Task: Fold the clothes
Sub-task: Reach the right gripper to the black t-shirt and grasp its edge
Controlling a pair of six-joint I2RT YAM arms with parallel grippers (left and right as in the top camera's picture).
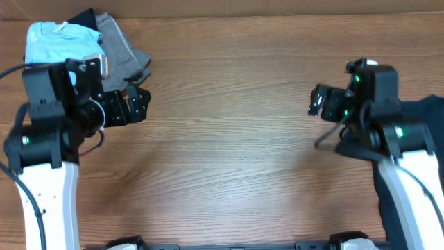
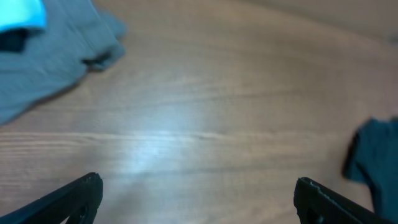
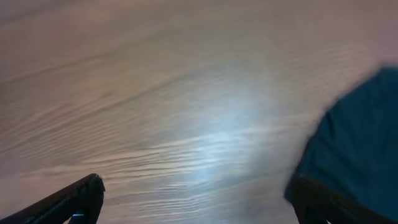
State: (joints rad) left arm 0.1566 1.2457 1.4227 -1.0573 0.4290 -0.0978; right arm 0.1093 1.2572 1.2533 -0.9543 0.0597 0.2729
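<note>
The dark T-shirt (image 1: 424,114) lies bunched at the table's right edge, partly under my right arm; no logo shows. It also shows at the right of the right wrist view (image 3: 364,137) and at the far right of the left wrist view (image 2: 376,162). My right gripper (image 1: 318,102) is open and empty over bare wood, just left of the shirt; its fingers (image 3: 193,186) are wide apart. My left gripper (image 1: 135,104) is open and empty at the left, far from the shirt; its fingers (image 2: 196,186) are wide apart too.
A pile at the back left holds a light-blue shirt (image 1: 59,42) and a grey garment (image 1: 121,45), also in the left wrist view (image 2: 50,62). The wooden table (image 1: 229,139) stretches between the arms.
</note>
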